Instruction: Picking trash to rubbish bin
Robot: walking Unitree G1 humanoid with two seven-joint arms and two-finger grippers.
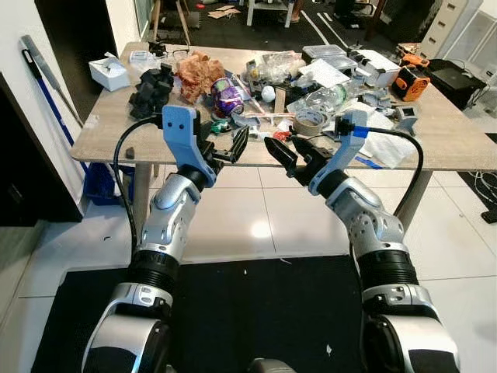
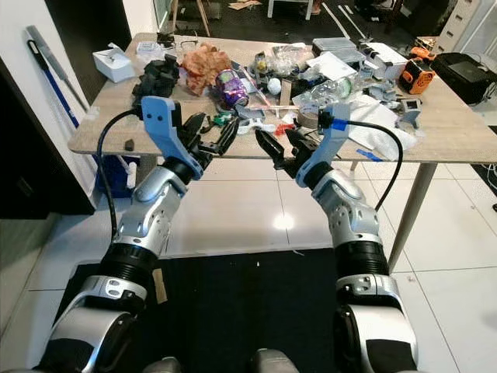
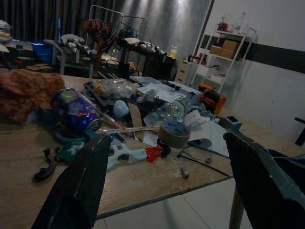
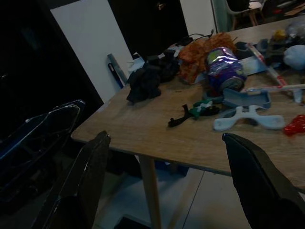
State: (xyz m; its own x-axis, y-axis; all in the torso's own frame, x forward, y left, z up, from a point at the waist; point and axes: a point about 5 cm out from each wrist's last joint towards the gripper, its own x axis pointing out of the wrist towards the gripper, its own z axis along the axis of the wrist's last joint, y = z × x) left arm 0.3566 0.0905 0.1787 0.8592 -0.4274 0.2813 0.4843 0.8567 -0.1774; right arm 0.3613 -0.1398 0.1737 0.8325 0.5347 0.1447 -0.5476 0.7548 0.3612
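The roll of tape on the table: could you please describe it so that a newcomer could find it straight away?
On the cluttered wooden table, look at the near edge, just beyond the right gripper. The roll of tape lies flat there beside a crushed clear plastic bottle. It is the only brownish ring with an open hole in its middle.

Desk far-right corner cut by frame edge in left eye view; black case beyond it inside frame. Broom handle top in frame, lower end hidden behind desk. Blue bin under desk mostly hidden by desktop and leg. Clutter pile centre desk: small bits around tape roll too small to ID. Both wrist views dark: black lump unreadable, red bit cut by edge. Left wrist view background shelf items blurred, can't tell.
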